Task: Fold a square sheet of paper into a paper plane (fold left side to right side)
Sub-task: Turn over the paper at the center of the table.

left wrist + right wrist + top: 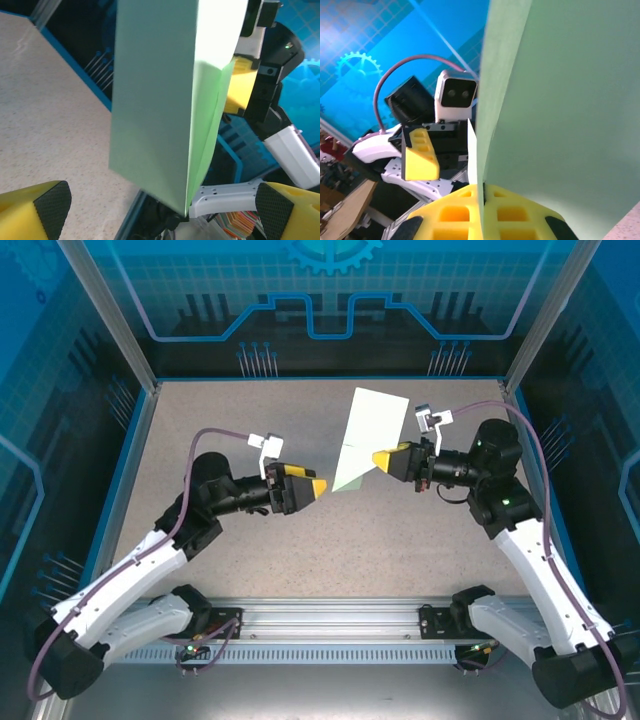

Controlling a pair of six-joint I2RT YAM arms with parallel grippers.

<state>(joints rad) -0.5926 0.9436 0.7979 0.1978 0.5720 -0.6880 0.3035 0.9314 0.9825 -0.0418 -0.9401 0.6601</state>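
Note:
The square sheet of paper (pixel 368 438) is pale mint green, folded into a tall narrow shape with a slanted crease. It hangs upright above the middle of the table. My right gripper (pixel 380 458) is shut on its right edge; in the right wrist view the yellow fingers (pixel 455 215) pinch the sheet (pixel 560 110) at the right gripper (pixel 482 192). My left gripper (pixel 318 485) is open, just left of the sheet's lower tip and apart from it. In the left wrist view the paper (pixel 160 100) stands beyond the left gripper (pixel 162 212), with the right gripper's finger (pixel 240 90) behind it.
The speckled beige table (pixel 250 570) is bounded by blue frame walls (pixel 135 440) and a metal rail (pixel 330 615) along the near edge. A stack of coloured paper (pixel 245 225) lies beyond the table edge. The left arm's camera (pixel 455 95) faces the right wrist.

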